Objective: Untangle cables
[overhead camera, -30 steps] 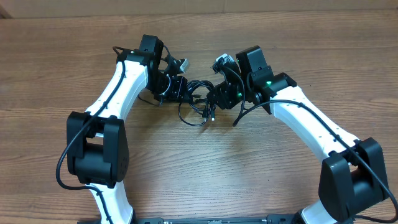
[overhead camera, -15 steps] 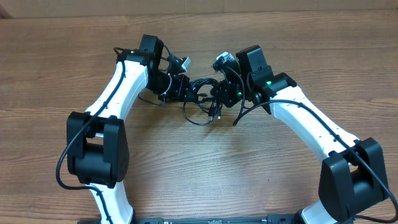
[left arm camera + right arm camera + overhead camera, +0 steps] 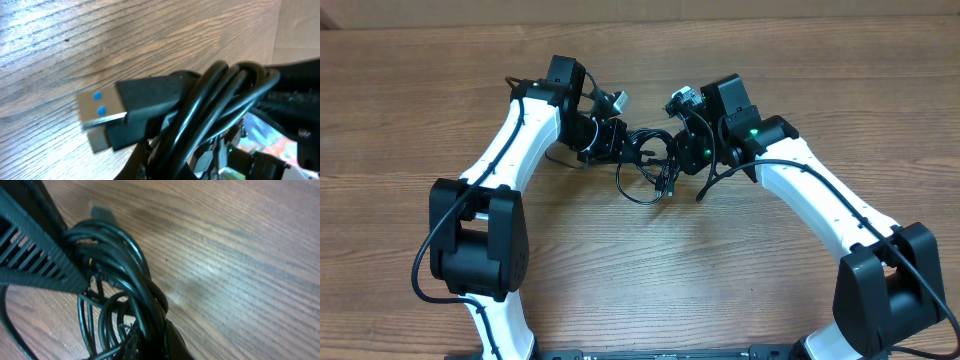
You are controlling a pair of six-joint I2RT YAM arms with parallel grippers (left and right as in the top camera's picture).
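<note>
Fingers (image 3: 35,255) of the right gripper (image 3: 678,150) are pinched together on the right side of the cables (image 3: 645,170). The left gripper (image 3: 618,142) is likewise clamped on their left side, so the knot sits stretched between the two, a little far of the middle of the table (image 3: 650,270). From where I stand, the step looks like pulling the tangle apart. I'd say it wants a slow, even draw outward, left and right, with each grip on a different strand. If both hold the same loop, the knot will only tighten. A loose loop droops toward the near side of the fingers. A flat plug (image 3: 100,112) with two blue dots juts out just beside the left grip.
</note>
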